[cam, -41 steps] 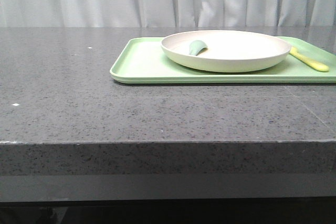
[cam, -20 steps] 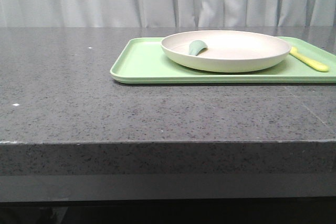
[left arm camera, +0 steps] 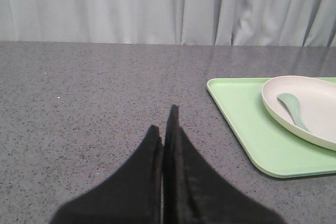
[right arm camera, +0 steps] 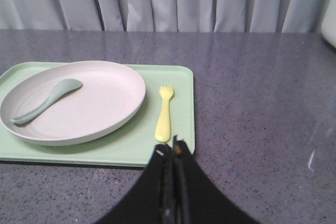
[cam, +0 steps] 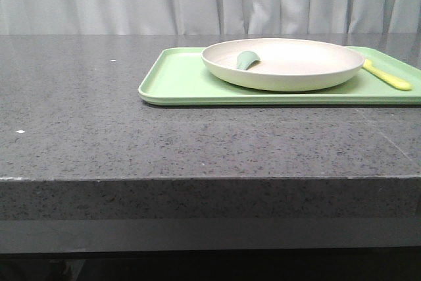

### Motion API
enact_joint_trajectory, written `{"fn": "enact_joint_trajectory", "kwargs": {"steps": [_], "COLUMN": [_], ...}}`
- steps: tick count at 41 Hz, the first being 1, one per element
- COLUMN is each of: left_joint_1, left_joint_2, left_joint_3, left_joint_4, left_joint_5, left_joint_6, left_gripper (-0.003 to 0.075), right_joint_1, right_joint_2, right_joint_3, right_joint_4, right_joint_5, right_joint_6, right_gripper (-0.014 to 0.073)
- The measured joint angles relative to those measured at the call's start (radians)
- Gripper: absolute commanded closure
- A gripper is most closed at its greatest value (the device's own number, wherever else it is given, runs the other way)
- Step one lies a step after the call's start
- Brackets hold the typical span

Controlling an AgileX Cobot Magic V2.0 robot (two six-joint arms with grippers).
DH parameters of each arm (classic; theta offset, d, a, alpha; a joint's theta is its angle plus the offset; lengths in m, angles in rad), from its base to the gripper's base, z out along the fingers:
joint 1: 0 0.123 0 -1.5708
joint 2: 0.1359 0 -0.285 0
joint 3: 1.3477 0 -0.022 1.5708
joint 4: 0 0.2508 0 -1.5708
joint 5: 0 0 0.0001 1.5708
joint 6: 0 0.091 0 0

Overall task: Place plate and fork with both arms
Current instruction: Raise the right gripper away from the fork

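Observation:
The cream-white plate [cam: 283, 64] rests on the light-green tray [cam: 177, 83] at the back right of the table; it also shows in the left wrist view [left arm camera: 315, 103] and the right wrist view [right arm camera: 100, 103]. The pale-yellow fork [cam: 388, 77] lies on the tray to the right of the plate, tines pointing away [right arm camera: 164, 111]. My left gripper [left arm camera: 164, 121] is shut and empty, above bare table left of the tray. My right gripper [right arm camera: 172, 148] is shut and empty, just short of the fork's handle end. Neither gripper shows in the front view.
A small sage-green spoon [cam: 247, 59] lies inside the plate [right arm camera: 44, 100]. The tray's near edge [right arm camera: 94, 158] sits between my right gripper and the plate. Grey curtains hang behind the speckled grey table [cam: 131, 143].

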Motion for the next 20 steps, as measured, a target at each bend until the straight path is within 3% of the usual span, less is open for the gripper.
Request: {"fn": "enact_joint_trajectory", "kwargs": {"steps": [20], "left_joint_1": [0.0], "left_joint_2": [0.0], "left_joint_3": [0.0], "left_joint_4": [0.0], "left_joint_5": [0.0], "left_joint_6": [0.0], "left_gripper": [0.0738], "right_joint_1": [0.0], "right_joint_2": [-0.096], "right_joint_3": [0.044], "right_joint_4": [0.0], "right_joint_5": [-0.031], "right_joint_6": [-0.002], "right_gripper": [0.0712]}}
